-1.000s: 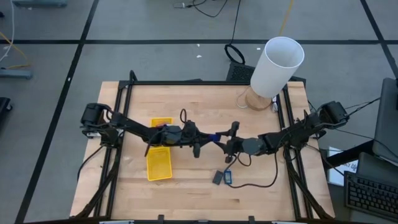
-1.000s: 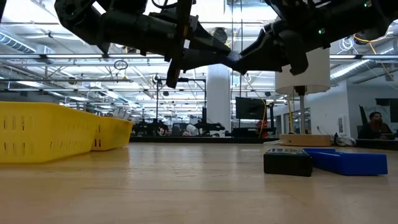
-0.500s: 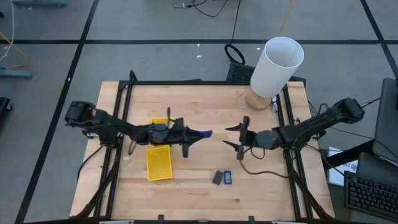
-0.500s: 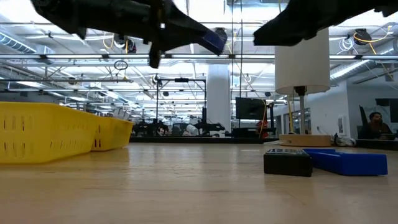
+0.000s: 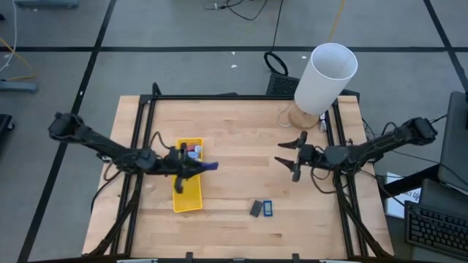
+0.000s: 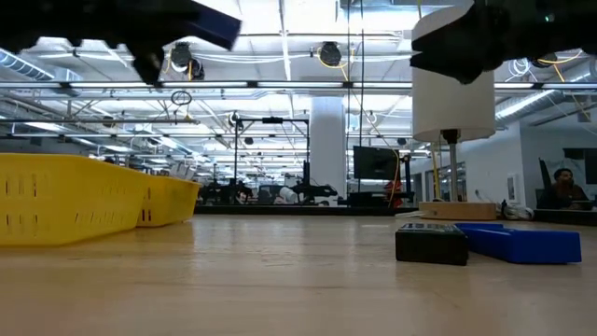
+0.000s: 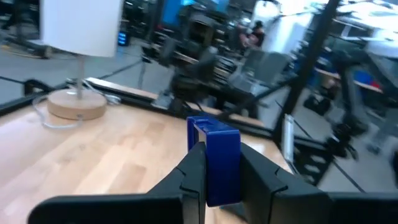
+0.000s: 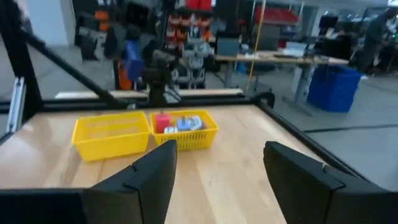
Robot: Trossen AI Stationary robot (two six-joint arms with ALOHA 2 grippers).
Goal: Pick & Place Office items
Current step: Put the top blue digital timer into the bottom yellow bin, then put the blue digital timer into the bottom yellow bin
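Observation:
My left gripper (image 5: 199, 167) is shut on a blue flat rectangle (image 5: 210, 166) and hovers over the yellow tray (image 5: 186, 191). The piece also shows in the low view, high up (image 6: 213, 22). The tray's far compartment holds small red, blue and pale pieces (image 5: 194, 151), which appear in the right wrist view too (image 8: 178, 122). A dark grey rectangle (image 5: 255, 208) and another blue rectangle (image 5: 268, 208) lie flat on the table side by side. My right gripper (image 5: 291, 155) is open in the air near the table's right side, touching nothing. My left gripper pinches the blue flat rectangle (image 7: 222, 149) between its two fingers (image 7: 193, 171), which lie on the piece's broad faces. The fingers run about level, coming from the table's left. The piece stands on edge, juts out past the fingertips and is lifted clear above the tray.
A big white cylinder on a round wooden base (image 5: 325, 77) stands at the table's far right corner. The yellow tray (image 8: 112, 135) lies left of the middle. Bare wood lies between the tray and the two rectangles (image 6: 431, 243).
The two grippers were close together at the blue rectangle over the table's middle. They have parted: my left gripper drew back toward the table's left edge, carrying the piece to above the tray, while my right gripper pulled back toward the right edge without it.

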